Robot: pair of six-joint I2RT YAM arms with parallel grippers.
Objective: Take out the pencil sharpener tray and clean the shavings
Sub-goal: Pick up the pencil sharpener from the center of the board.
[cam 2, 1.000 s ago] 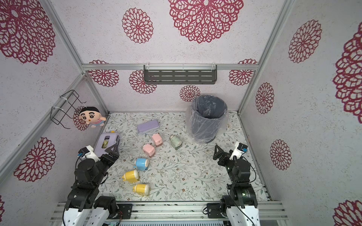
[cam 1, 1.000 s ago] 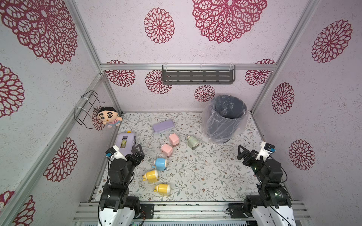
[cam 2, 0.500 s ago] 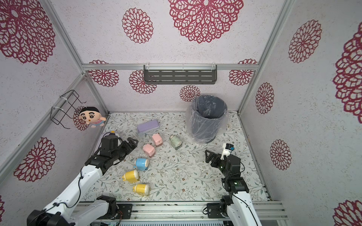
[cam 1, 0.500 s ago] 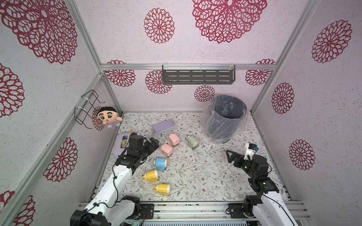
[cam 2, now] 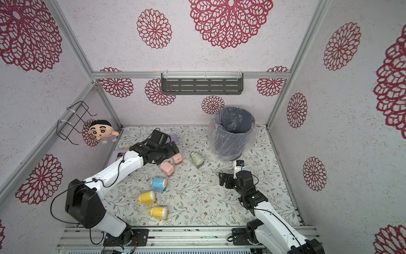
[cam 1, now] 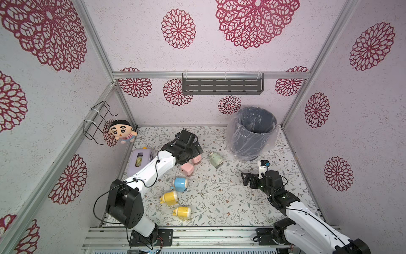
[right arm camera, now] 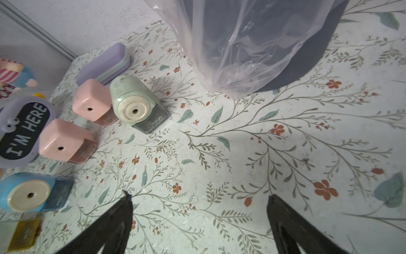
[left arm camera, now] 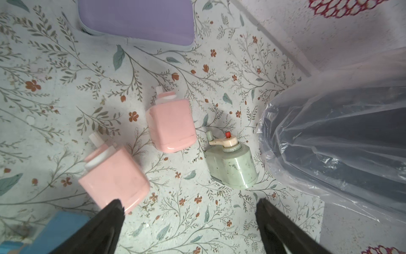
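Note:
Several pencil sharpeners lie on the floral mat: two pink ones [cam 1: 187,169] [cam 1: 196,159], a green one [cam 1: 216,160], a blue one [cam 1: 180,184] and two yellow ones [cam 1: 169,197]. In the right wrist view their clear trays sit in their bases; the nearer pink sharpener's tray [right arm camera: 84,151] shows reddish-brown fill. My left gripper [left arm camera: 189,202] hangs open just above the pink pair, holding nothing. My right gripper [right arm camera: 199,195] is open over bare mat, right of the sharpeners.
A grey bin [cam 1: 252,132] lined with a clear bag stands at the back right. A purple box [cam 1: 140,160] sits by the left wall and a purple case [cam 2: 174,138] behind my left gripper. A doll [cam 1: 122,132] hangs on the left wall.
My left arm has reached from its base out over the pink sharpeners. My right arm has moved left and down toward the mat's middle. Both grippers stayed open.

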